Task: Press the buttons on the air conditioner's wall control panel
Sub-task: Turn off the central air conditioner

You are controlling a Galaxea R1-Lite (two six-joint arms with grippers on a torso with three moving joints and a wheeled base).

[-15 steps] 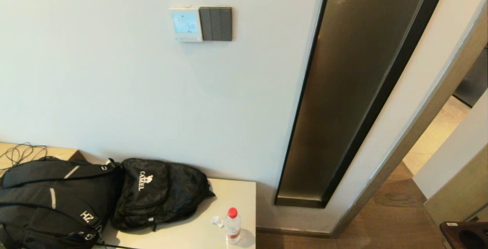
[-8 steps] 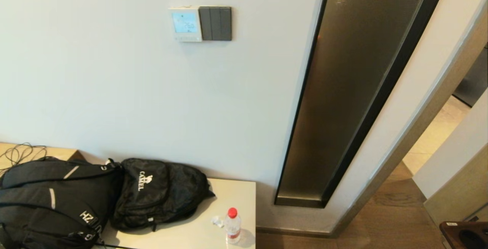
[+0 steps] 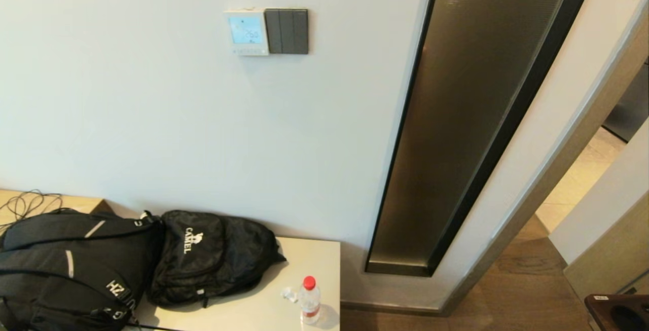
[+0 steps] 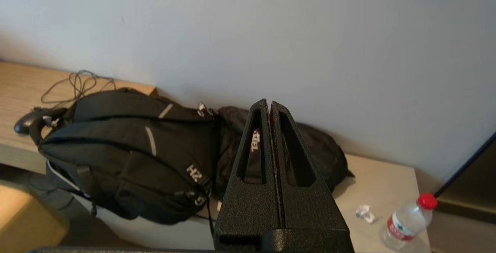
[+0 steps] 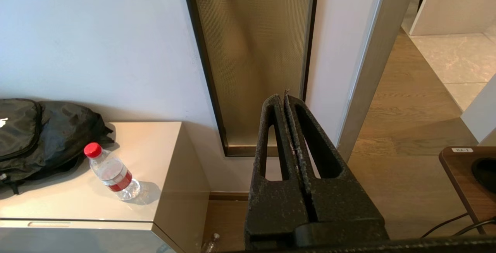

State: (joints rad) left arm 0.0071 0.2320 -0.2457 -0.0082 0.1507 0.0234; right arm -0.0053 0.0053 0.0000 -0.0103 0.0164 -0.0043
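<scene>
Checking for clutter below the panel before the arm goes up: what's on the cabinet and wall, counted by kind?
Black backpacks: 2
Water bottle, red cap: 1
Crumpled scrap: 1
Air conditioner control panel: 1
Grey switch plate: 1
Total: 6

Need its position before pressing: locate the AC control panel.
In the head view, the control panel sits high on the wall, touching the grey switch plate at its right.

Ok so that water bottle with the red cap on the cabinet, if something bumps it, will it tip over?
Probably. The water bottle stands upright, tall and narrow, so a nudge near its red cap would likely topple it. It looks nearly empty, so likely light, and once down it would probably roll on the smooth cabinet top.
</scene>
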